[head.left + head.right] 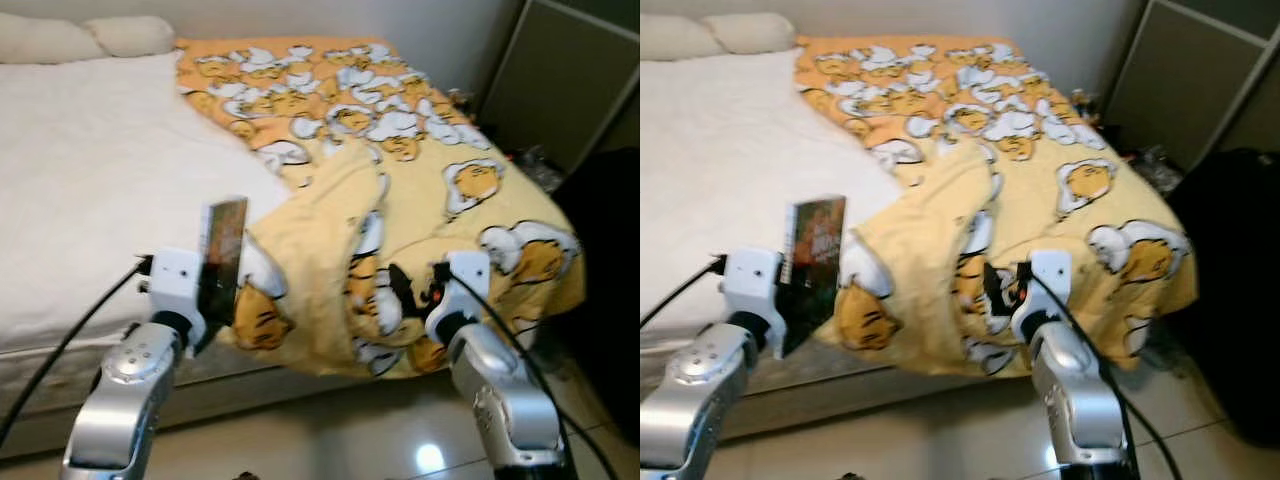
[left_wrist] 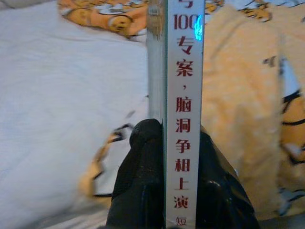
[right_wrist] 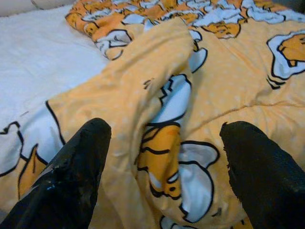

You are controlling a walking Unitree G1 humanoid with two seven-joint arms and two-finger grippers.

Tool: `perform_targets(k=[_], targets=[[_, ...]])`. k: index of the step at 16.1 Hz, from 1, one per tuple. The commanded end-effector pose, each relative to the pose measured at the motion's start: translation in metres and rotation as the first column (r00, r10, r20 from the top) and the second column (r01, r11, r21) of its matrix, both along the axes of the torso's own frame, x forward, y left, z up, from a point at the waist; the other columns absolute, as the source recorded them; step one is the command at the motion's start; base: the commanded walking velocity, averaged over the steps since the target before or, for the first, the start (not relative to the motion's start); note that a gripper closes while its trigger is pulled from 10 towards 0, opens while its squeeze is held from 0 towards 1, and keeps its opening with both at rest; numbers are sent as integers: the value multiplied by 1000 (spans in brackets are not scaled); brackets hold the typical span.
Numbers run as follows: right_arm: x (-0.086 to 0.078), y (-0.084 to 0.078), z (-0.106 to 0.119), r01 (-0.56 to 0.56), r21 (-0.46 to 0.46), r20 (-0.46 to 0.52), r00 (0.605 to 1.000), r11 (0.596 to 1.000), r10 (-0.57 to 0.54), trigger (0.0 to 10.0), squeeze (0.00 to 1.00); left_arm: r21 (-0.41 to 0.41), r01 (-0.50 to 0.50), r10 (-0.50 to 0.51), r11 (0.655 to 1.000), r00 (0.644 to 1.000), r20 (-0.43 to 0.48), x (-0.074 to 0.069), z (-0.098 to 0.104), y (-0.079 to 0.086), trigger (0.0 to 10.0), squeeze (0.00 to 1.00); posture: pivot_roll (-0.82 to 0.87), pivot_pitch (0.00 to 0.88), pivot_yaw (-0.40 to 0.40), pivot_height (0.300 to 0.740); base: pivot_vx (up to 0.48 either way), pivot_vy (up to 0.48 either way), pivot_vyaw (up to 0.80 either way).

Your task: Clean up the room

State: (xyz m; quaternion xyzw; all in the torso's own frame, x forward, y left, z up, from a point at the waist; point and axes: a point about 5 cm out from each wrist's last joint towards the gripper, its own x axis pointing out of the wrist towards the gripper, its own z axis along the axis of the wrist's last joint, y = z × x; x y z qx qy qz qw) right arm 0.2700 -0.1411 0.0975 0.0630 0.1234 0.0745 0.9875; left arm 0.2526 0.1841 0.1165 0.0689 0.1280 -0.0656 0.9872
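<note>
A thin book [image 1: 223,252] with a dark cover stands upright in my left gripper [image 2: 164,157], which is shut on its lower end; its white spine [image 2: 185,95] carries red characters. I hold it just above the near edge of the bed's white sheet [image 1: 90,190]. A yellow blanket [image 1: 400,190] printed with cartoon figures lies rumpled over the bed's right half, a fold [image 3: 143,86] bunched at its near edge. My right gripper [image 3: 167,167] is open, its two black fingers [image 3: 78,167] spread just before that fold.
Two pillows [image 1: 85,38] lie at the head of the bed. A dark cabinet [image 1: 560,80] stands at the right wall, with small clutter [image 1: 530,165] on the floor beside it. Glossy tiled floor [image 1: 330,435] lies under my arms.
</note>
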Motion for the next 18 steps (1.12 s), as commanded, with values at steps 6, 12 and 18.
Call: perform_targets(k=[6,12,18], targets=[[0,-8,-1,29,-14,2,1000,999,-29,10000,0,-13,49,-49,999,998,35,2,6,-10,10000,0,-27,0,-6,740,0,403,0],[-6,-7,-5,6,2,-8,1000,1000,-6,10000,0,-26,35,-35,999,999,13,-3,-2,-10,10000,0,-24,0,3,740,0,402,0],[-5,-6,-2,-30,0,8,1000,1000,30,10000,0,-24,24,-24,999,999,22,-2,1,-7,10000,0,-13,0,-7,740,0,399,0]])
